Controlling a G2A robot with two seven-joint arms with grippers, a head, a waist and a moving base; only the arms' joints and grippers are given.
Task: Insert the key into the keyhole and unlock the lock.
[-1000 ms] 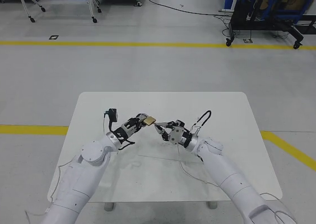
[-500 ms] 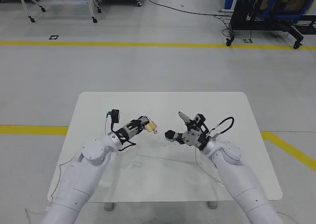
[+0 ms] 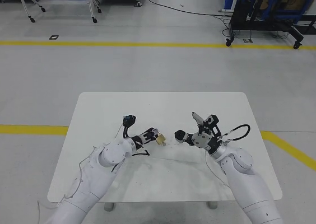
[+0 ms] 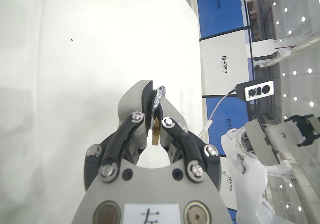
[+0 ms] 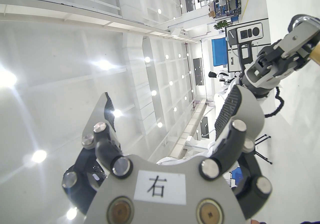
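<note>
- The left gripper [image 3: 153,136] is over the middle of the white table [image 3: 203,106], a little toward the robot's left side.
- Its fingers are pressed together on the lock [image 3: 161,138].
- The lock is small and brass-coloured. In the top view its body pokes out past the fingertips, toward the other arm.
- The pictures do not show whether the lock touches the tabletop or hangs just above it.
- In the left wrist view the brass body shows in the gap between the two fingers.
- In the same view a silvery part [image 4: 160,92] with a patterned face is pinched between the ribbed pads [image 4: 147,99] at the very tips.
- That silvery part belongs to the lock.
- The right gripper [image 3: 187,126] is over the table to the right of the lock, near it but clearly apart.
- Its jaws are spread wide and hold nothing.
- In the right wrist view its two fingers [image 5: 232,109] stand far apart and are tilted up toward the ceiling lights.
- Beyond one of those fingers the same view shows the left gripper side-on. A curved silvery piece sits at its tip, and a bit of brass shows at the picture's edge.
- A black cable [image 3: 242,131] loops out from the right wrist above the table.
</note>
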